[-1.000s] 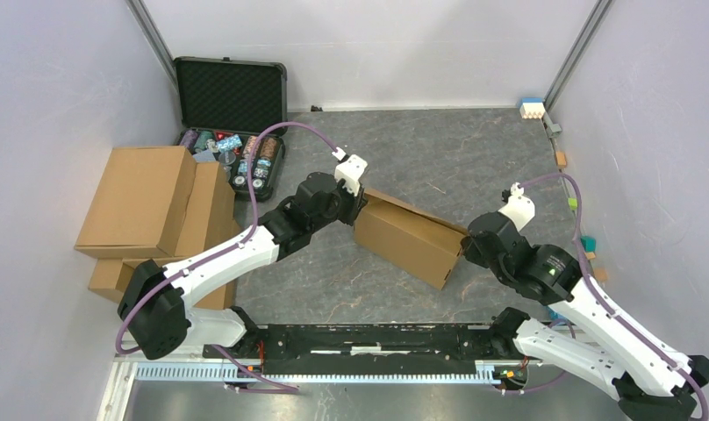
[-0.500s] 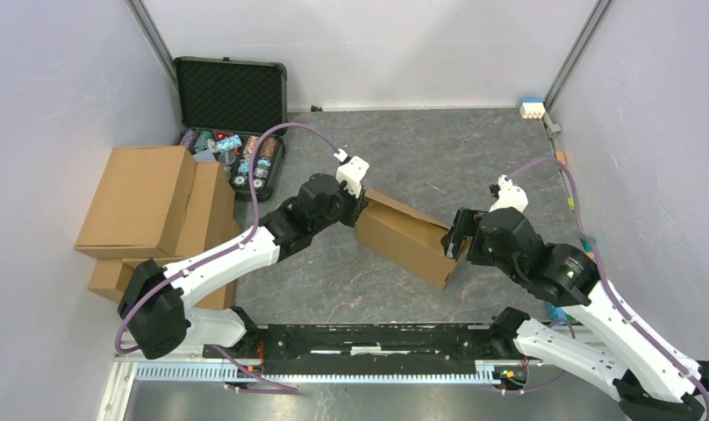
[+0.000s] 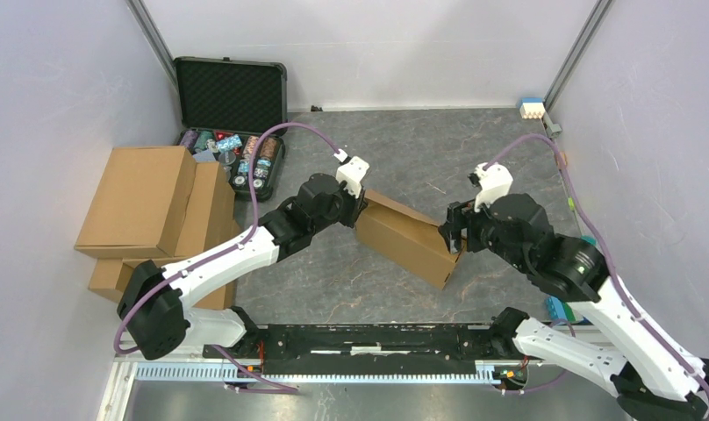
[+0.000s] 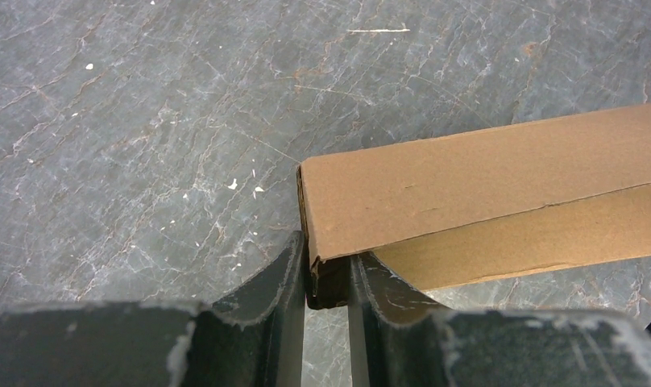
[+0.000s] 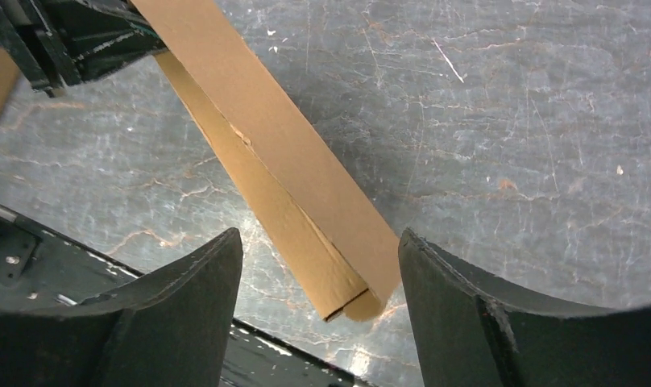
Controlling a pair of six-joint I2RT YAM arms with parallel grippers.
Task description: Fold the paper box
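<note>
Now the paper box (image 3: 404, 235) stands on edge on the counter (image 3: 439, 149), its long axis running slantwise from one arm to the other. The left pincer (image 4: 329, 270) is nipped narrow on the box's corner at its own end. The right pincer (image 5: 318, 242) gapes wide above the opposite end, the cardboard below its jaws and seemingly clear of both, so the right arm is not yet placed to close.

left arm (image 3: 232, 254) extended | left fingers (image 4: 266, 310) pinched close | right arm (image 3: 601, 303) bent | right fingers (image 5: 177, 318) spread, apparently free
</note>
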